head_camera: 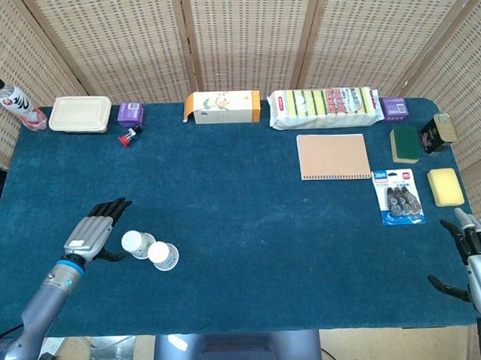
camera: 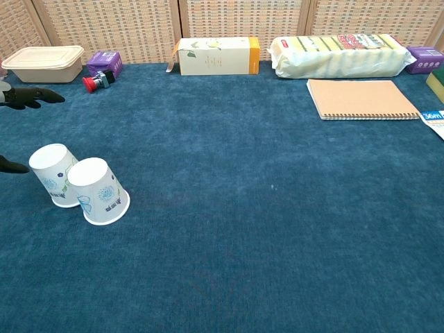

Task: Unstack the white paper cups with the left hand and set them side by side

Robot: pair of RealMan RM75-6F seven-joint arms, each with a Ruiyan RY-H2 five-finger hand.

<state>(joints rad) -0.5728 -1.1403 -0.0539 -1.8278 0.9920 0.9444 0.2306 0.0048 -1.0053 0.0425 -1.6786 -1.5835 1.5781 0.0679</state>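
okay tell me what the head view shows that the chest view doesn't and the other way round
Only the head view shows the whole left hand, open beside the cups, the right hand at the table's near right edge, the water bottle, the yellow sponge and the green sponge.

Only the chest view shows the floral print on the cups' sides and the left hand's dark fingers spread clear of them.

Both show the two paper cups, upside down and touching, the notebook and the lunch box.

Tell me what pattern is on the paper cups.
White paper cups with a blue-green floral print, clearest in the chest view.
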